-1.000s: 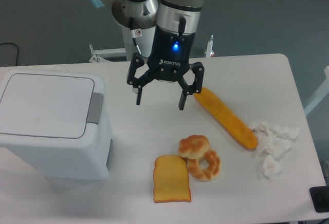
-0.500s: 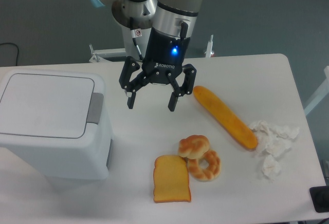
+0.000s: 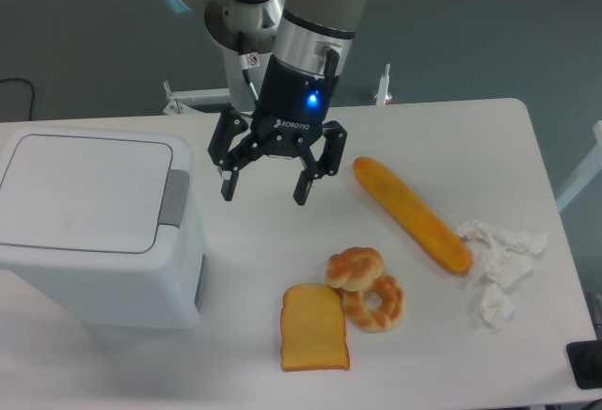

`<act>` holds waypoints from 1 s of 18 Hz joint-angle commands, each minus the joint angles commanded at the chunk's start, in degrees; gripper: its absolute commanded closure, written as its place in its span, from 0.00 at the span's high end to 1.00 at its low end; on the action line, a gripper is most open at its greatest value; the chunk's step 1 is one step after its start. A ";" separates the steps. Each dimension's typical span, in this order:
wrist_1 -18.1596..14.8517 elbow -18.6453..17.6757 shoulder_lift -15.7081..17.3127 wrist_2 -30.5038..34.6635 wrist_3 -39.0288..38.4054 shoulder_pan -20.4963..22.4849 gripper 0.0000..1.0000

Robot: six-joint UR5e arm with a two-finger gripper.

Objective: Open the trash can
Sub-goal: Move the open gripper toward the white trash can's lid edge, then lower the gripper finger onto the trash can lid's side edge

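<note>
Camera view from above the table shows one gripper (image 3: 262,187) hanging over the white tabletop (image 3: 470,137), its two fingers spread wide with nothing between them, a blue light lit on its black body. Just left of it stands one trash can (image 3: 94,227), a big boxy white bin at the left side of the table; its flat lid lies shut and level, and its single grey push tab (image 3: 173,197) sits on the right edge of the top, facing the gripper. The bin's long axis seems to run left to right. Right of the gripper lies one long baguette (image 3: 411,212), slanting from far-left to near-right. Nearer are one twisted bun (image 3: 354,266), one ring-shaped pastry (image 3: 376,304) touching it, and one toast slice (image 3: 314,327). Crumpled white paper (image 3: 499,260) lies at the right, several pieces, count unclear.
</note>
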 joint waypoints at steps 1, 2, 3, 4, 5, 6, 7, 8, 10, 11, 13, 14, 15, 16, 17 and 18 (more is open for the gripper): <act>0.00 -0.18 0.09 0.09 0.00 0.00 1.00; 0.00 -0.44 0.17 0.09 0.09 0.00 1.00; 0.09 -0.53 0.18 0.00 0.17 -0.09 1.00; 0.09 -0.62 0.18 0.00 0.26 -0.09 1.00; 0.09 -0.70 0.26 0.00 0.35 -0.09 1.00; 0.17 -0.70 0.18 0.00 0.44 -0.61 1.00; 0.26 -0.62 0.09 0.00 0.53 -1.40 1.00; 0.26 -0.62 0.09 0.00 0.53 -1.49 1.00; 0.26 -0.62 -0.09 0.00 0.44 -1.58 1.00; 0.26 -0.62 -0.17 -0.26 0.44 -1.67 1.00; 0.26 -0.62 -0.35 -1.75 0.44 -1.76 1.00; 0.26 -0.70 -0.35 -1.76 0.44 -1.76 1.00; 0.26 -0.70 -0.35 -1.76 0.44 -1.76 1.00; 0.18 -0.70 -0.44 -1.76 0.44 -1.76 1.00; 0.17 -0.70 -0.44 -1.76 0.44 -1.76 1.00; 0.17 -0.79 -0.44 -1.76 0.35 -1.76 1.00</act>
